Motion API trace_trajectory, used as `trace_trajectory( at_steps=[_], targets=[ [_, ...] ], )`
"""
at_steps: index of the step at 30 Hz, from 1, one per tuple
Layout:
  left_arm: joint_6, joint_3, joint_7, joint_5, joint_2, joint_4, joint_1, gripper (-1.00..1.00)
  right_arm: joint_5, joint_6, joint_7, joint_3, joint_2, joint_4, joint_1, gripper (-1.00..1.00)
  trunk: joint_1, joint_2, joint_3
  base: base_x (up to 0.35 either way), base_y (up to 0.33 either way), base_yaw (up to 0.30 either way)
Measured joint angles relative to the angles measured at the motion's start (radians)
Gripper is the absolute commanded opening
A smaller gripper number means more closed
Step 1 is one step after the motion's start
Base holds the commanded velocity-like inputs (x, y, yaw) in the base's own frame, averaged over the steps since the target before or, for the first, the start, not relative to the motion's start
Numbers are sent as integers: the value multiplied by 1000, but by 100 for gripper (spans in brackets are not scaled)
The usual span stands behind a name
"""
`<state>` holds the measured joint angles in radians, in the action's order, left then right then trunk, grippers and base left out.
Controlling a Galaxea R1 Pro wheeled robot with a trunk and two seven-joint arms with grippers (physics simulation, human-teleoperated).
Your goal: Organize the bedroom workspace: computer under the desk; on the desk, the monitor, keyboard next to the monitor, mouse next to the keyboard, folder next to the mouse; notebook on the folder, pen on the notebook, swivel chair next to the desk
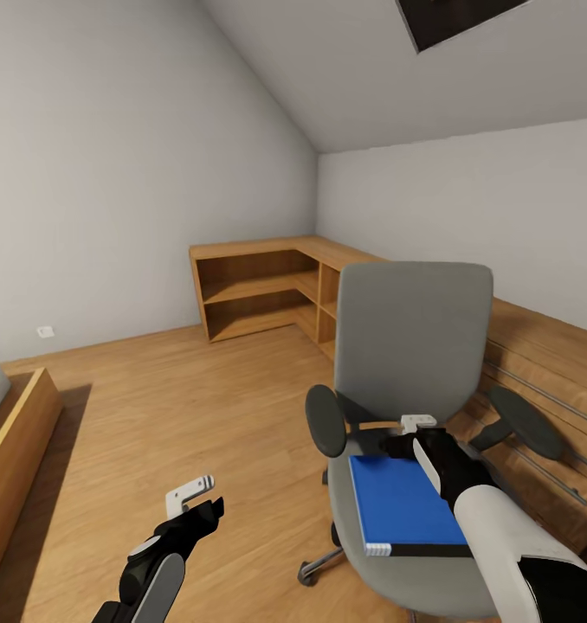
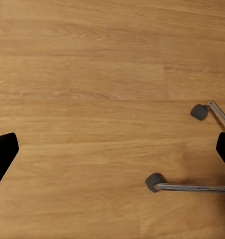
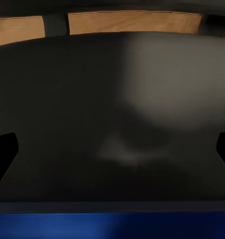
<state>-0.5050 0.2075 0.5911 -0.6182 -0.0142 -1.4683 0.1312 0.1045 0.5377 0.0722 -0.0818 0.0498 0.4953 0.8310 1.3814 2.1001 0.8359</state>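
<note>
The grey swivel chair (image 1: 415,337) stands at the right on its chrome base. The bright blue folder (image 1: 397,502) lies flat on its seat. My right gripper (image 1: 417,435) hangs open just over the folder's far edge, close to the backrest. In the right wrist view the folder (image 3: 112,226) runs as a blue band in front of the shadowed seat (image 3: 142,99), with my right gripper (image 3: 112,149) spread wide. My left gripper (image 1: 194,500) is open above bare floor left of the chair, and it (image 2: 112,149) holds nothing. Desk, computer, monitor, keyboard, mouse, notebook and pen are out of view.
A low wooden corner shelf unit (image 1: 259,290) stands against the far walls. A wooden frame (image 1: 16,433) lies at the left edge. Wooden panelling with metal rails (image 1: 536,372) runs behind the chair. Chair casters (image 2: 155,181) sit near my left gripper. Open wood floor (image 1: 172,407) spreads between.
</note>
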Motion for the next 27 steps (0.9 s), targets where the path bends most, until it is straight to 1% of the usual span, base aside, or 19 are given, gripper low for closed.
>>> trace_trajectory(
  at_steps=[2,17,23,27],
  targets=[
    [0,0,0,0,0,0,0,100,0,0,0,0,0,0,0,100,8,14,6,0,0,0],
    [0,-1,-6,-4,0,0,0,100,0,0,0,1,0,0,0,100,8,14,6,-2,0,0],
    [0,-1,-6,-4,0,0,0,100,0,-1,0,2,0,0,0,100,8,14,6,-182,0,0],
    [0,-1,-6,-4,0,0,0,100,1,-1,0,2,0,0,0,100,8,14,6,-65,0,0]
  ],
)
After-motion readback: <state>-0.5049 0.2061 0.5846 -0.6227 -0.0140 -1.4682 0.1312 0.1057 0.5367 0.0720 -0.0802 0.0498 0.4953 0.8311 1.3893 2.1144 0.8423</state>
